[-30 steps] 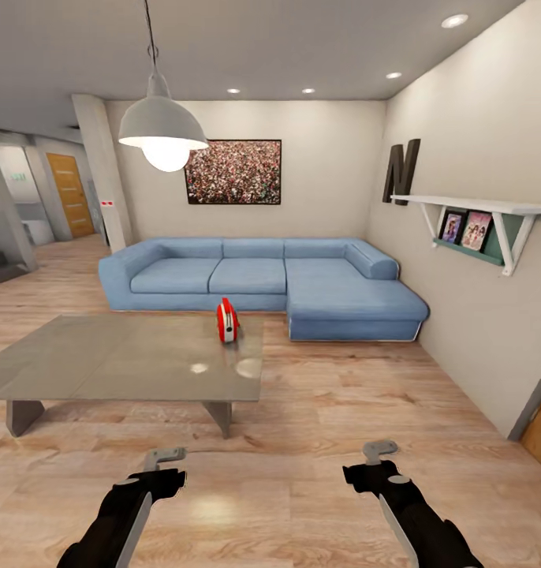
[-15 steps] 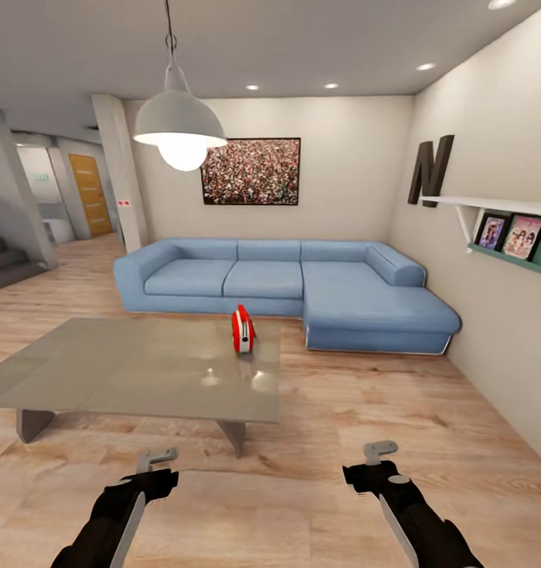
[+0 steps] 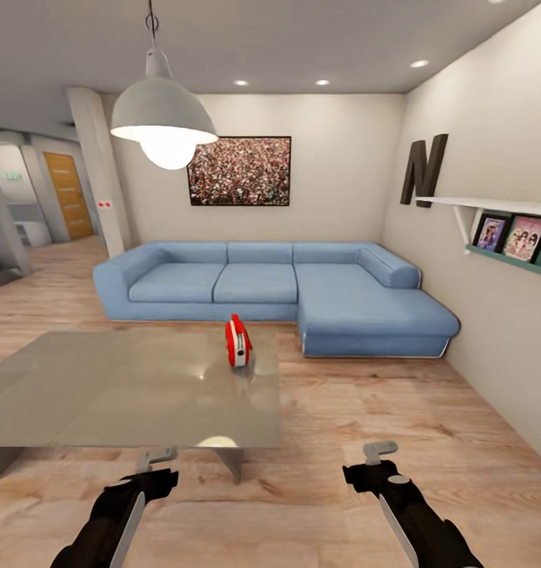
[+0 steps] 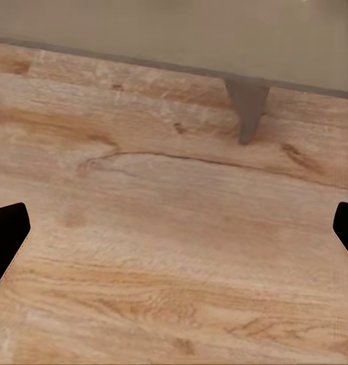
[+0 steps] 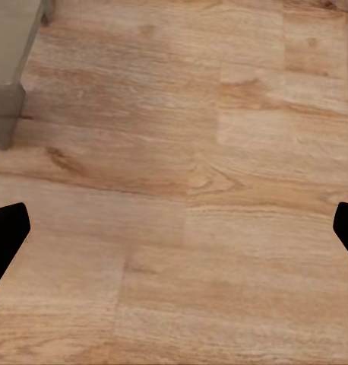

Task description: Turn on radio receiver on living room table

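Head view: radio receiver [image 3: 238,341] upright on table [image 3: 105,394].

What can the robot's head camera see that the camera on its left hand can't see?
The head view alone takes in the red radio receiver standing on the table, the blue sofa behind it, the pendant lamp, the crowd picture and both arms, with the left gripper and the right gripper. The left wrist view alone gives a close look at the floor's wood grain and dark fingertips at the picture's edges. Both show the table's edge, one of its legs and the wood floor.
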Tool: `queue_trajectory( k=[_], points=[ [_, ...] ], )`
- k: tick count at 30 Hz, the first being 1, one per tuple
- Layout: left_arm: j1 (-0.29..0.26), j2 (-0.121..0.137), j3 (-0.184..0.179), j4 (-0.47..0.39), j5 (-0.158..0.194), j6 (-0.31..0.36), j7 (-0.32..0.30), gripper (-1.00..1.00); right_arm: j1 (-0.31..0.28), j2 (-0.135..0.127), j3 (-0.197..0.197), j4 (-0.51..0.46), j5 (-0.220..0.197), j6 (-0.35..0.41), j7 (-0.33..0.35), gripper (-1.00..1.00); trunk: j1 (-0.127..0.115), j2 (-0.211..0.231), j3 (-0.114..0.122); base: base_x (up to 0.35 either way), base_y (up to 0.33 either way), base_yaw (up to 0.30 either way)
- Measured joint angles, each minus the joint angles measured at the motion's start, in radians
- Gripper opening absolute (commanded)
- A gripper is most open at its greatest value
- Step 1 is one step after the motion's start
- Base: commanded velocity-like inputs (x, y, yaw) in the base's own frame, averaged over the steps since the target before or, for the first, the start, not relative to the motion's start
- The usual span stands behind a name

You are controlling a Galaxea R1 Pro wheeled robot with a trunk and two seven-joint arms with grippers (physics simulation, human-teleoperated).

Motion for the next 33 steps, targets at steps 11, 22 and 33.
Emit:
queue_trajectory(
  k=[11, 22, 33],
  points=[
    [0.000, 0.001, 0.000, 0.001, 0.000, 0.000, 0.000, 1.00, 0.000, 0.000, 0.001, 0.000, 0.000, -0.002, 0.000, 1.00, 0.000, 0.000, 0.000, 0.308, 0.203, -0.045],
    [0.000, 0.002, 0.000, 0.002, 0.002, -0.002, -0.003, 1.00, 0.000, 0.000, 0.002, 0.000, 0.000, -0.002, -0.002, 1.00, 0.000, 0.000, 0.005, 0.241, 0.185, -0.186],
    [0.000, 0.000, 0.001, 0.002, -0.001, -0.066, -0.006, 1.00, 0.000, 0.000, 0.002, 0.000, 0.001, -0.002, -0.003, 1.00, 0.000, 0.000, 0.005, 0.011, 0.008, 0.042]
  ],
)
